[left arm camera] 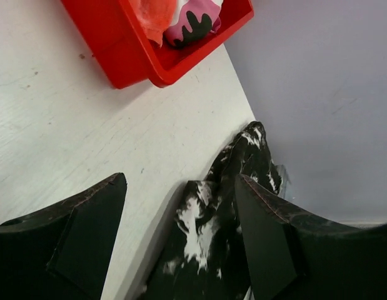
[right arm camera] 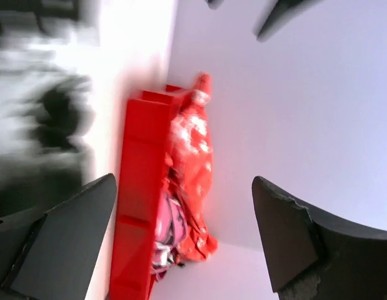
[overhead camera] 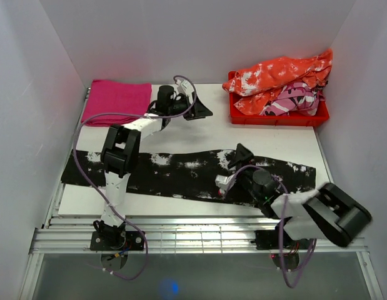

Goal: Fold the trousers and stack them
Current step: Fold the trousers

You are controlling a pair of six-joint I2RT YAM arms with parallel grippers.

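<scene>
My left gripper (overhead camera: 198,110) hangs over the back of the table (overhead camera: 256,134), between the folded magenta cloth (overhead camera: 117,100) at the far left corner and the red bin (overhead camera: 277,117) at the far right. Its jaws stand wide apart with nothing in them. In my left wrist view they frame bare tabletop and one end of the trousers.

The trousers (overhead camera: 180,172) lie spread flat in a long band across the near part of the table. They run from the left edge almost to the right edge, black with white splotches. My left arm crosses above their left part.

My right gripper (overhead camera: 232,169) sits over the right half of the trousers, and its jaws are also wide apart. My right wrist view shows only the far wall and the bin between them, so they grip nothing. I cannot tell whether a fingertip touches the fabric, since that side of the view is blurred.

The bin holds an orange-and-white garment (overhead camera: 281,72) heaped over its rim. A pink patterned cloth (overhead camera: 293,100) is tucked below it.
</scene>
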